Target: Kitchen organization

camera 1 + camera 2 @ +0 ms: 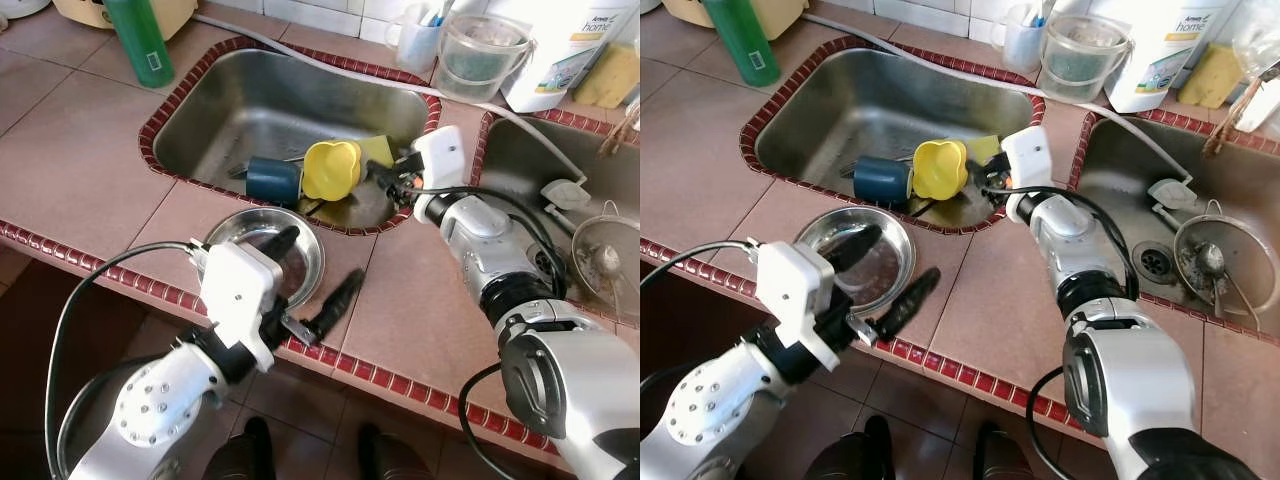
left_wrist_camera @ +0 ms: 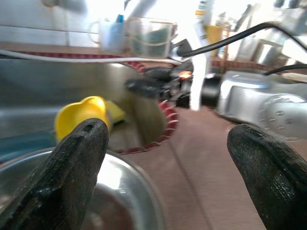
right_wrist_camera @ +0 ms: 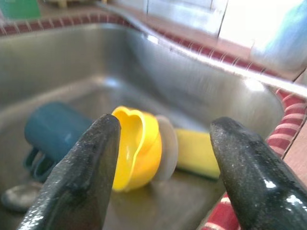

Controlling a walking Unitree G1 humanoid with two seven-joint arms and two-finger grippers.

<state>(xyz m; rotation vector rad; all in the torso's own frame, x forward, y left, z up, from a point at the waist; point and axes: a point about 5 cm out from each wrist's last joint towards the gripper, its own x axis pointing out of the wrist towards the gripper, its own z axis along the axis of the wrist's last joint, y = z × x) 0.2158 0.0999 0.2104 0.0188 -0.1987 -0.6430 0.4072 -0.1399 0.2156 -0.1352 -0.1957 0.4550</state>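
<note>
While the right gripper (image 3: 163,167) hangs wide open at the sink's (image 1: 230,100) near right corner, aimed at the yellow cup (image 1: 331,169) there, it likely must advance and close; left gripper (image 1: 318,283), spread, straddles the bowl (image 1: 312,250).

In the left sink (image 1: 215,110) you have a yellow flower-shaped cup (image 1: 331,169) on its side, touching a dark blue mug (image 1: 273,181) also on its side, with a yellow sponge (image 1: 377,150) just behind. A steel bowl (image 1: 305,250) sits upright on the bench (image 1: 70,150) beside the sink's front edge.
</note>
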